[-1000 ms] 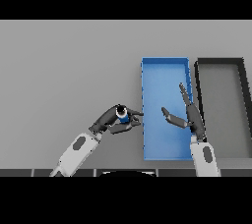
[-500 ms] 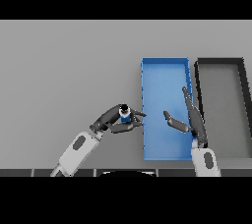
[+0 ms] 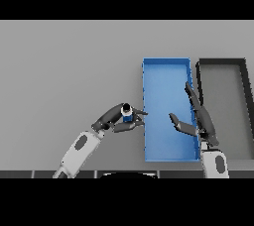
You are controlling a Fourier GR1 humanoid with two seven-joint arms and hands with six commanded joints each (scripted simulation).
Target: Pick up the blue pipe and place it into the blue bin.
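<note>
A grey tabletop (image 3: 64,66) carries a long blue bin (image 3: 166,79), the landmark here, with a dark grey bin (image 3: 222,62) just beside it on the far side from the robot's left arm. The right hand (image 3: 201,118) sits over the blue bin's right wall, its fingers (image 3: 191,95) straight and spread, thumb reaching over the blue floor, holding nothing. The left hand (image 3: 113,118) hangs just outside the blue bin's left wall, fingers curled around the small blue pipe (image 3: 127,115), which stands upright with its dark top end showing. The left fingertips reach the bin's left edge; the pipe itself remains outside the bin.
</note>
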